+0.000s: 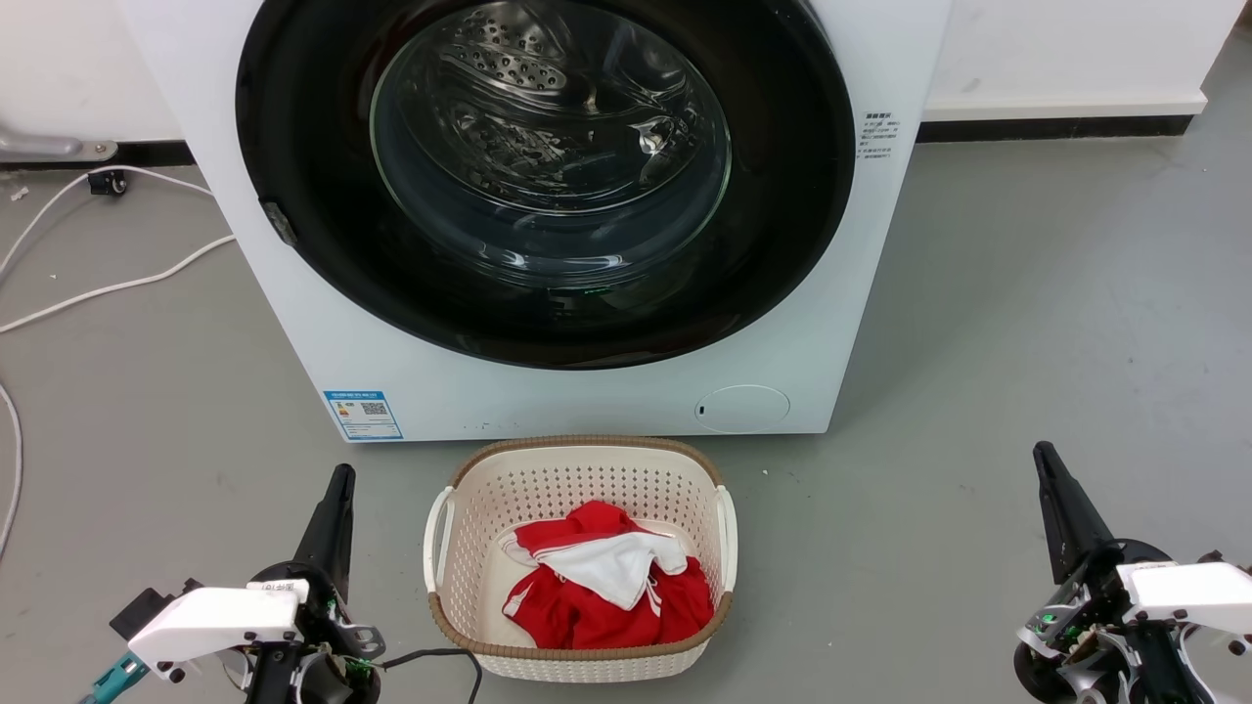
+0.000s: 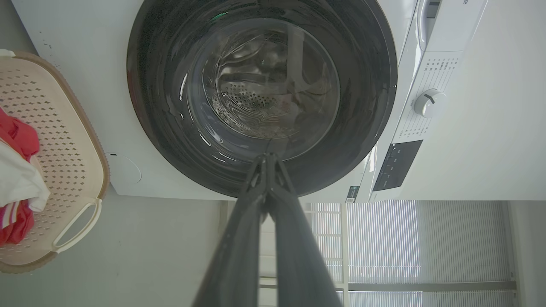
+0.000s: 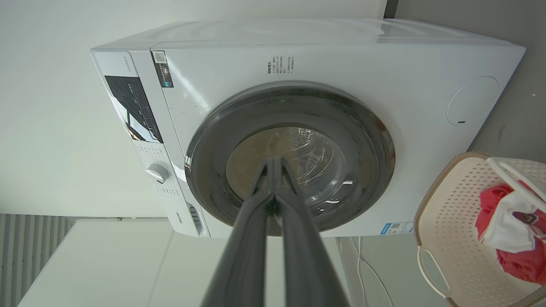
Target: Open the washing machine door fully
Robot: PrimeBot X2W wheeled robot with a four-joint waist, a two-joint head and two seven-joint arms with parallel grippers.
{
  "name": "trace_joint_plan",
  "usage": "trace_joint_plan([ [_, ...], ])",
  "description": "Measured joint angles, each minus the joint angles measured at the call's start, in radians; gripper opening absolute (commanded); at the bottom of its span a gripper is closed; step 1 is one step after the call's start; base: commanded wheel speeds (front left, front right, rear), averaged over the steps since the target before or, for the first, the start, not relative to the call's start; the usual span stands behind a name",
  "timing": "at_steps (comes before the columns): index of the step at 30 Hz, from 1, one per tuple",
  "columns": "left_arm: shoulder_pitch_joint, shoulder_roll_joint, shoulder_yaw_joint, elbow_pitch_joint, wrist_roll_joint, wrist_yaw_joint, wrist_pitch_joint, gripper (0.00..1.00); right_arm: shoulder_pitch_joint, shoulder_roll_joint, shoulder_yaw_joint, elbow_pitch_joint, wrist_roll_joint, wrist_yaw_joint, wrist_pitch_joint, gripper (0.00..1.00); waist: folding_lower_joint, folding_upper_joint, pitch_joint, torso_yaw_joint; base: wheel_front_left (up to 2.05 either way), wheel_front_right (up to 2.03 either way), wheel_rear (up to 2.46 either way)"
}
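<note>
Head view, door: straight ahead I see the very large round glossy black washing machine door [image 1: 548, 176], with a clear bulging glass window at its centre. It sits shut, flush against the front of the big white front-loading washing machine [image 1: 548, 401].
Head view, take-hold spot: a small grey catch [image 1: 279, 223] sits on the door's left rim. I judge that is where to hook a finger, with the hinge probably on the opposite side.
Head view, grippers: my left gripper [image 1: 340, 484] and right gripper [image 1: 1047, 464] hang low over the grey floor, well apart from the door. Between them stands a cream perforated laundry basket [image 1: 577, 479] holding red and white clothes [image 1: 597, 587], just in front of the washer.
Left wrist view, jaws: the two long dark fingers are pressed together at the tips with nothing between them, pointing toward the door.
Right wrist view, jaws: these are also closed tip to tip and empty, aimed at the glass window.
Handling, my judgement: the door looks rigid and fairly heavy, and its gloss and glass look slippery, so I would not push on the window. I expect the catch to resist and then let go, after which the door should swing in an arc.
Risk: a finger could slip off the smooth rim.
</note>
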Motion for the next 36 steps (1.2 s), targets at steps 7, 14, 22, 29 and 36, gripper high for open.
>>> trace_joint_plan([
  [7,0.0,-0.001,0.001,0.0,0.0,0.0,0.002,0.0,0.0,0.001,-0.002,0.0,0.0,0.0,0.003,0.0,0.0,0.0,0.0,0.0,0.0,0.0,0.0],
  [14,0.0,-0.001,0.001,0.0,0.001,0.0,0.003,0.0,0.0,0.002,-0.003,0.0,-0.003,0.0,0.003,0.0,0.0,0.0,0.0,0.0,0.0,0.0,0.0],
  [22,0.032,-0.007,-0.008,0.033,0.001,0.001,-0.005,1.0,0.035,0.007,-0.001,0.029,-0.003,0.0,-0.003,1.0,0.0002,0.0,0.0,0.0,0.0,0.0,0.0],
  [29,0.028,-0.007,-0.032,0.014,0.029,0.002,-0.04,1.0,0.037,0.007,0.01,0.011,-0.015,0.0,-0.038,1.0,0.0001,0.0,0.001,-0.001,0.0,0.0,0.0],
  [36,0.011,-0.007,-0.039,-0.039,0.191,0.002,-0.085,1.0,0.038,0.007,0.025,-0.05,-0.174,0.0,-0.082,1.0,0.0001,0.0,0.001,-0.002,0.0,0.0,0.0],
])
